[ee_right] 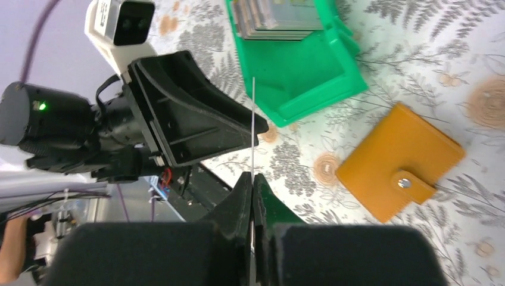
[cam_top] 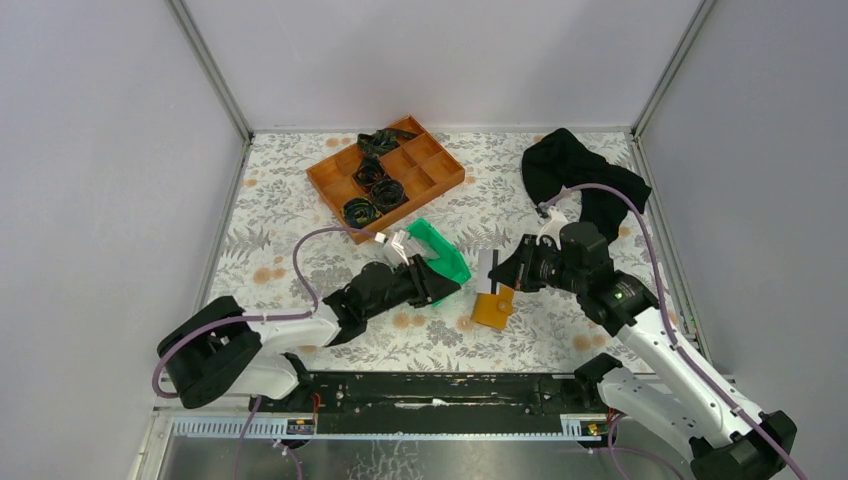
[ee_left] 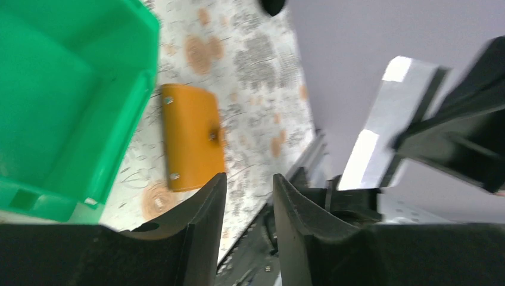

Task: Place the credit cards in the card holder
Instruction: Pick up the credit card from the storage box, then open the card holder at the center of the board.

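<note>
Near card holder, card in right claw

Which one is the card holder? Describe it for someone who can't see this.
On the floral-patterned table, look toward the near edge, beside the green plastic bin. The small flat orange-tan leather-like wallet lies closed there; unlike the large orange compartment tray farther back, it has a snap tab and no dividers.
</note>
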